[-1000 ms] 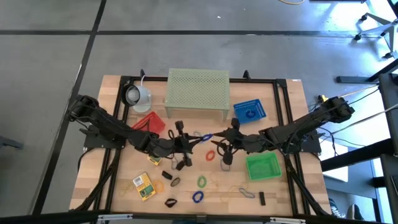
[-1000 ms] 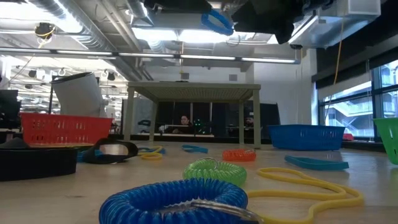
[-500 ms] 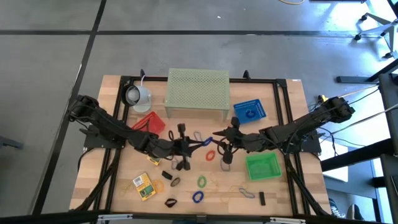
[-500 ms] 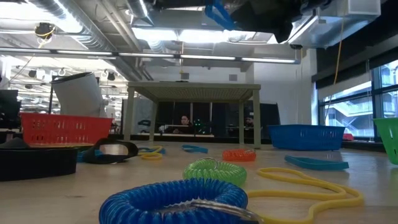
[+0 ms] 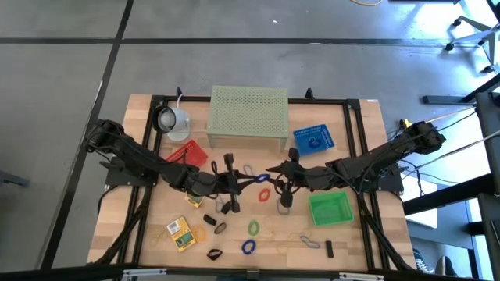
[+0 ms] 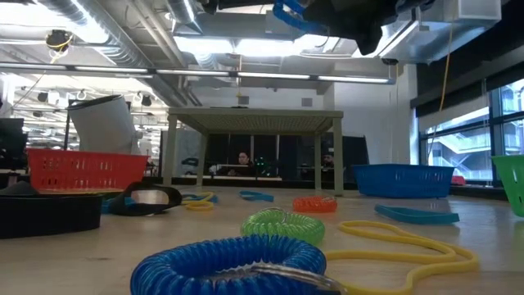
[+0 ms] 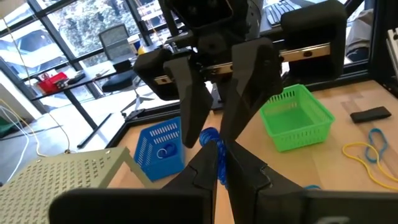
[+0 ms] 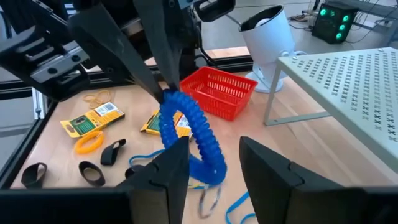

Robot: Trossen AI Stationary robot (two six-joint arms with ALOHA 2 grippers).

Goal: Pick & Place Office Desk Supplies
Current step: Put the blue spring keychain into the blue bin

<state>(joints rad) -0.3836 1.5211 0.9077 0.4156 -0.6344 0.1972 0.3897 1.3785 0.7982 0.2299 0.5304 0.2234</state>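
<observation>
The left end effector point(image 5: 251, 179) is pinched shut on a blue coil loop point(image 8: 189, 134), holding it up in the air over the middle of the desk point(image 5: 148, 234). The right end effector point(image 5: 271, 168) has its fingers apart, one on each side of the loop, maybe not touching it.

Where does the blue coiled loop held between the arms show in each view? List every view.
High view: blue coiled loop mid-table, between both arms' tips.
Low view: loop at top edge.
Left wrist view: loop pinched in the left gripper.
Right wrist view: loop centre, between the open right gripper's fingers.
Landmark: pale green perforated stand, in all four.
</observation>
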